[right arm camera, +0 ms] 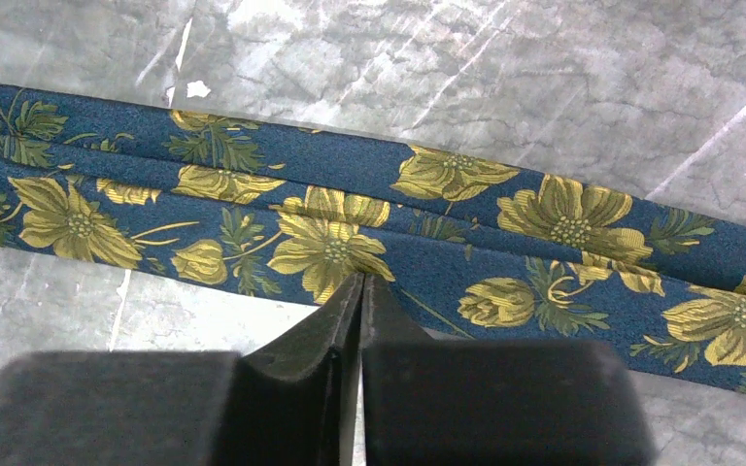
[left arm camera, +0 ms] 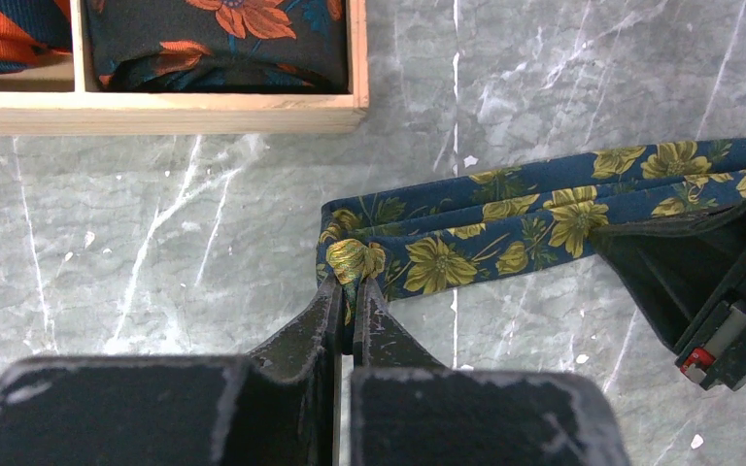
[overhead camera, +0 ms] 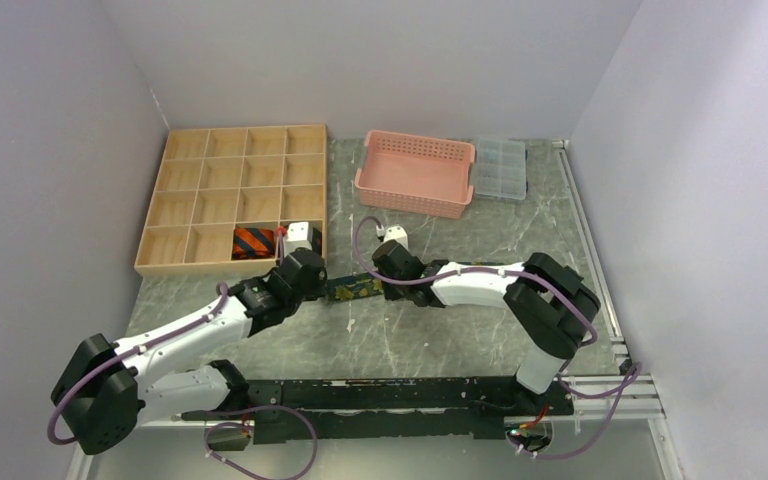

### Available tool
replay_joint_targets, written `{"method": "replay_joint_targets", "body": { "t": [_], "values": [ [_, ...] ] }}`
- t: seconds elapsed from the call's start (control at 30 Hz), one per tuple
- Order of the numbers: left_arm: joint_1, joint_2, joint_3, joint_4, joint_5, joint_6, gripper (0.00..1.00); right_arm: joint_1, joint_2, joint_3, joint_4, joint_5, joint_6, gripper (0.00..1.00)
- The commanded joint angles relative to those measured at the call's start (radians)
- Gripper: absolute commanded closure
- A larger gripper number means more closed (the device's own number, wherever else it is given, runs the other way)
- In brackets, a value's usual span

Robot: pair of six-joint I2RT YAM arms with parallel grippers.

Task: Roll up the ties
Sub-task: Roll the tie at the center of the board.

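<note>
The floral tie (left arm camera: 544, 209), dark blue with yellow-green flowers, lies doubled lengthwise on the marble table between the two arms (overhead camera: 355, 288). My left gripper (left arm camera: 355, 291) is shut on its folded left end. My right gripper (right arm camera: 361, 282) is shut, with its tips pinching the near edge of the same tie (right arm camera: 447, 223) further to the right. An orange-and-black striped tie (overhead camera: 253, 241) sits rolled in a front compartment of the wooden organizer (overhead camera: 230, 200). A black tie with orange leaves (left arm camera: 223, 39) fills the compartment to its right.
The organizer's front wall (left arm camera: 155, 112) runs just beyond the left gripper. A pink basket (overhead camera: 415, 175) and a clear compartment box (overhead camera: 500, 168) stand at the back. Walls close in the table on the left, back and right.
</note>
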Motion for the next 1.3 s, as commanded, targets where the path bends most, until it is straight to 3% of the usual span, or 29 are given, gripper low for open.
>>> {"method": "replay_joint_targets", "body": {
  "t": [0.0, 0.33, 0.47, 0.7, 0.87, 1.27],
  "values": [
    [-0.004, -0.016, -0.011, 0.005, -0.004, -0.017, 0.97, 0.003, 0.030, 0.006, -0.026, 0.008, -0.004, 0.99],
    [-0.005, -0.029, -0.023, 0.003, 0.003, -0.026, 0.97, 0.004, -0.013, 0.041, -0.016, 0.022, 0.008, 1.00],
    [-0.004, -0.030, -0.019, 0.000, -0.002, -0.021, 0.97, 0.017, -0.098, -0.022, 0.066, -0.132, 0.012, 1.00],
    [-0.004, -0.019, -0.016, 0.004, -0.004, -0.030, 0.97, 0.076, -0.004, 0.001, 0.118, -0.256, 0.069, 1.00],
    [-0.004, -0.023, -0.009, -0.004, 0.004, -0.025, 0.97, 0.082, 0.067, 0.044, 0.116, -0.250, 0.089, 1.00],
    [-0.004, -0.054, -0.042, -0.020, 0.024, -0.047, 0.97, 0.064, 0.159, 0.174, 0.079, -0.054, 0.158, 1.00]
  ]
}}
